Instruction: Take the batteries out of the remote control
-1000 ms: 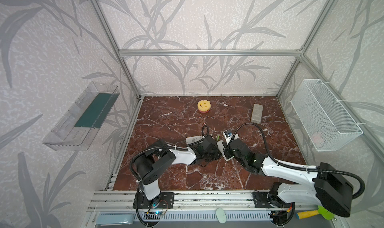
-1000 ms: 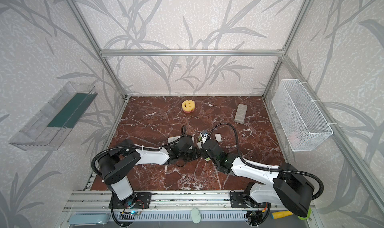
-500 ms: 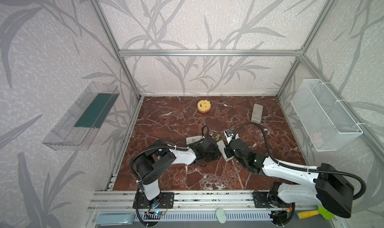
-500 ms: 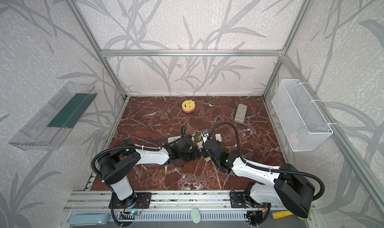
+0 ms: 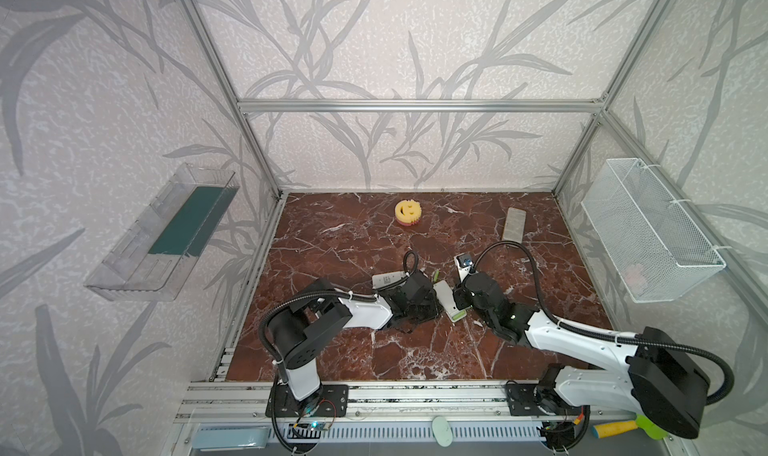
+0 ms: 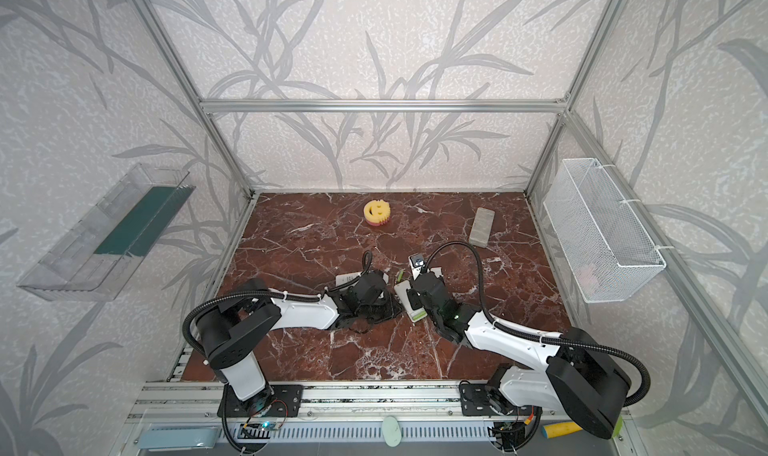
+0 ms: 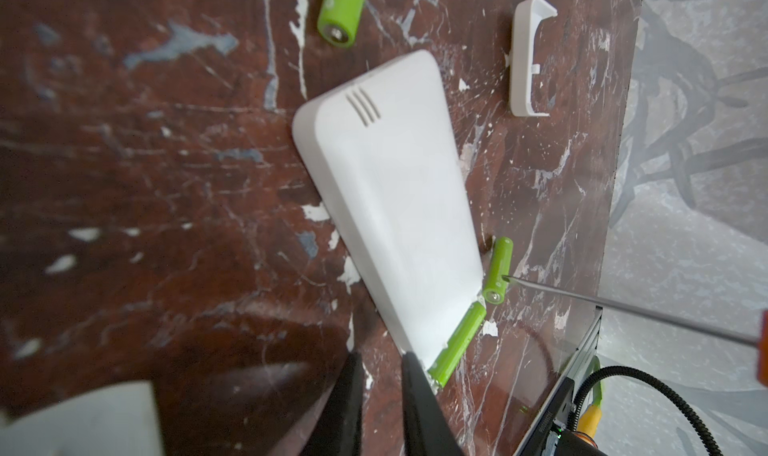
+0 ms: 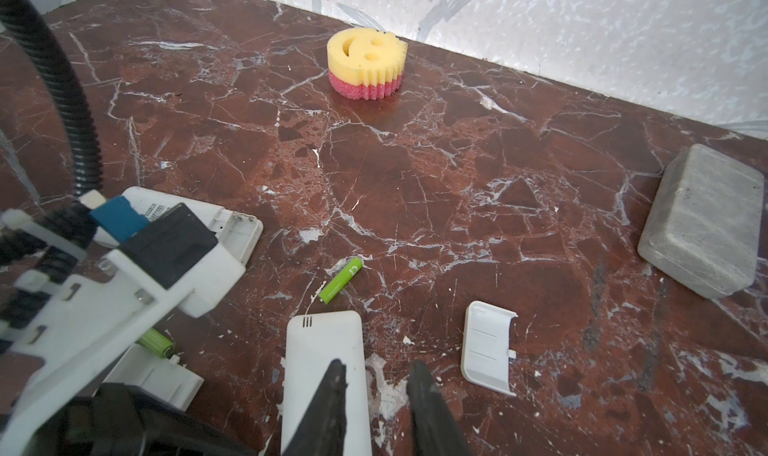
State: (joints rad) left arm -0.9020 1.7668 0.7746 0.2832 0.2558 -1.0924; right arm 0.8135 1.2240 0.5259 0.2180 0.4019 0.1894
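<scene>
On the marble surface [image 8: 457, 151], a sponge [image 8: 365, 65], grey block [image 8: 706, 229] and cover [image 8: 488, 346] surround the remote [image 7: 395, 209], its end battery [image 7: 457, 346] lying crosswise; both hands [image 7: 380, 391] [image 8: 376, 396] stand narrowly parted, holding nothing visible.

One lime-green battery [image 7: 457, 347] still sits in the white remote [image 7: 395, 209]; two batteries [image 7: 497, 270] lie loose beside it.

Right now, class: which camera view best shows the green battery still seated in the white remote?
The left wrist view: the seated battery lies close and sharp at the white remote's open end. Both top views show only a tiny green strip. The right wrist view hides that end.
</scene>
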